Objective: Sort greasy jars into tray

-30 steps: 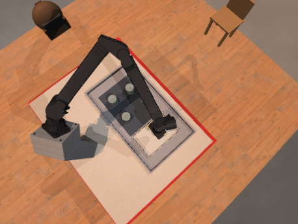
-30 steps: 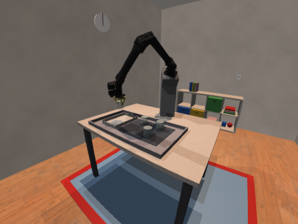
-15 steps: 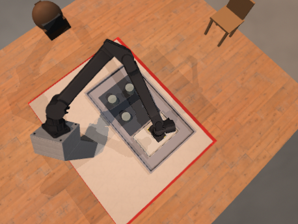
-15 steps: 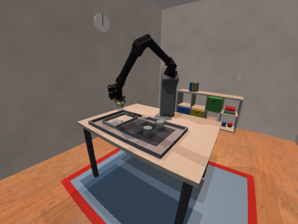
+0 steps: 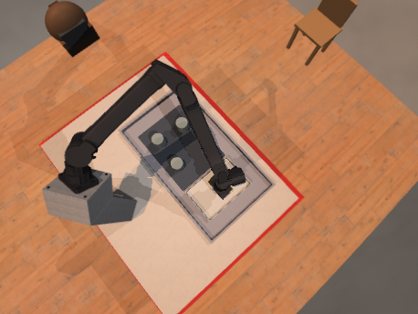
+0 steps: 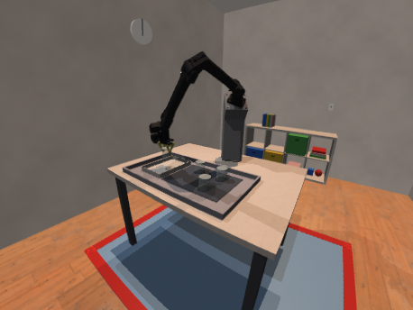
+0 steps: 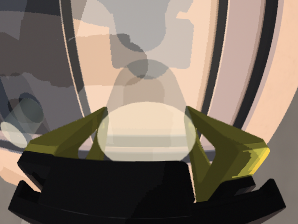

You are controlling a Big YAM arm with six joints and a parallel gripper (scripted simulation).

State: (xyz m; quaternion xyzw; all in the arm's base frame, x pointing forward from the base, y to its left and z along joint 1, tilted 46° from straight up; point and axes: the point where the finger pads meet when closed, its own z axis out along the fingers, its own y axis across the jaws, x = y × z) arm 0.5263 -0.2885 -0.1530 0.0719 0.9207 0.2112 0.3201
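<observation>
A glass jar (image 7: pixel 146 132) is gripped by the tool (image 5: pixel 221 186) (image 6: pixel 166 149) (image 7: pixel 146 112), its fingers parted to the jar's width, above the tray (image 5: pixel 197 205) (image 6: pixel 155 175) (image 7: pixel 220 55). Three jars are left standing on the mat (image 5: pixel 184 183) (image 6: pixel 216 196) (image 7: pixel 37 75).

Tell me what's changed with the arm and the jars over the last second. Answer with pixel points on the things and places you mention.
The gripper (image 5: pixel 224 184) (image 6: pixel 166 150) (image 7: pixel 146 112) has come down a little over the tray (image 5: pixel 205 202) (image 6: pixel 178 168) (image 7: pixel 220 40), shifting slightly down and left in the top view. It is closed on a jar (image 7: pixel 146 132); I can't tell whether it already held it earlier. Nothing visibly let go. The three jars on the mat (image 5: pixel 183 180) (image 6: pixel 216 195) and the tray stayed put.
</observation>
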